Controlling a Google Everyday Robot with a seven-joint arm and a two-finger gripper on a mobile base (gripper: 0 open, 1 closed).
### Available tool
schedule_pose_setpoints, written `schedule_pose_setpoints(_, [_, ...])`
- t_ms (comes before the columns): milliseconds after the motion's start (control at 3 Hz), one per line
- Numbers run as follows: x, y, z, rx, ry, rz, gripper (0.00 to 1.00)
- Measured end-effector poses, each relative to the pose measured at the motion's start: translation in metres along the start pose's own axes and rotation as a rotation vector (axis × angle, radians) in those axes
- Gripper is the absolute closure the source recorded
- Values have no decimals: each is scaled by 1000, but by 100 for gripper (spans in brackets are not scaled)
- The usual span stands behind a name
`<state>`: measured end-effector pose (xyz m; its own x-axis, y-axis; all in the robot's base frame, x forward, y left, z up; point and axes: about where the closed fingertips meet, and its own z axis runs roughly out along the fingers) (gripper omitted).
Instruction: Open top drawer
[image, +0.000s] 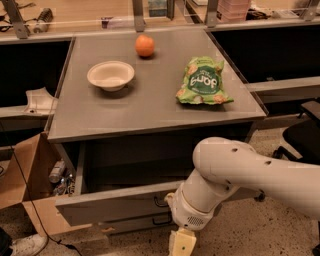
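The top drawer (112, 204) of the grey cabinet stands pulled out towards me, and its deep, dark tray (130, 165) shows under the tabletop. Its small dark bar handle (160, 201) sits at the centre of the front, partly behind my wrist. My gripper (182, 243) hangs at the bottom edge of the view, just below and in front of that handle, at the end of my white arm (240, 172). A shorter drawer front (145, 223) with its own handle lies below.
On the grey tabletop (100, 115) stand a white bowl (110, 75), an orange (144, 45) and a green snack bag (202, 82). A cardboard box (27, 175) and bottles (57, 172) sit at the left. A black chair (300, 135) is at the right.
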<state>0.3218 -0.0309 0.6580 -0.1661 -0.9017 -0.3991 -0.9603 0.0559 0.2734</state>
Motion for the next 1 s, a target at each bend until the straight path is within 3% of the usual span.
schedule_pose_setpoints(667, [5,10,-3,-4,-12,18,0])
schedule_pose_setpoints(1000, [12,28,-7,-2,-32,39,0])
